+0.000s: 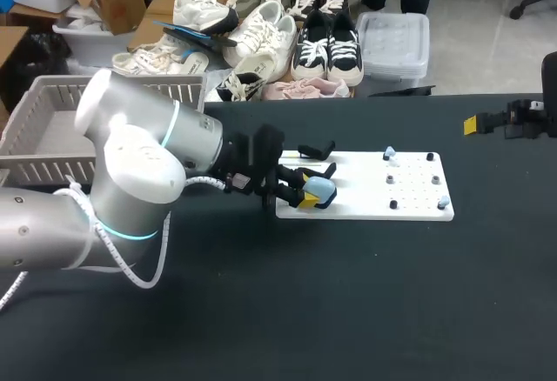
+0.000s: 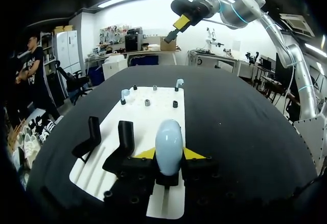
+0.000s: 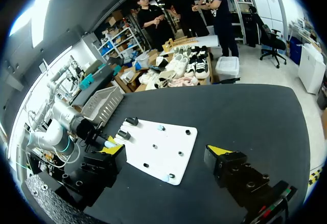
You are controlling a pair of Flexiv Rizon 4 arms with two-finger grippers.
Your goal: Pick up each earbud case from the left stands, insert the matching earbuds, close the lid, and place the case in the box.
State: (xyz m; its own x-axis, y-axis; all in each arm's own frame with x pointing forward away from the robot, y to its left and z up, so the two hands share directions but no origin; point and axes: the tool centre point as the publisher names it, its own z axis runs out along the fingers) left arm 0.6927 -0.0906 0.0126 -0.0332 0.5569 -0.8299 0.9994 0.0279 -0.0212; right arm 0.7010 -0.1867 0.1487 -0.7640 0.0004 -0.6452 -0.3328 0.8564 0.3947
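A light blue earbud case (image 2: 168, 147) sits between the yellow tips of my left gripper (image 2: 169, 155), which press it from both sides over the near end of the white board (image 2: 153, 111). In the head view the case (image 1: 322, 191) is at the board's (image 1: 409, 198) left end, with the left gripper (image 1: 312, 197) around it. Two black stands (image 2: 92, 137) (image 2: 124, 139) rise beside the case. Small light blue earbuds (image 1: 389, 152) (image 1: 443, 201) rest on pegs at the board's right end. My right gripper (image 3: 167, 152) hangs open, high above the table's right side, holding nothing.
A white slatted basket (image 1: 52, 129) stands at the table's back left, behind my left arm. Several small black pegs (image 1: 392, 181) dot the board's right half. Dark tabletop stretches in front of the board.
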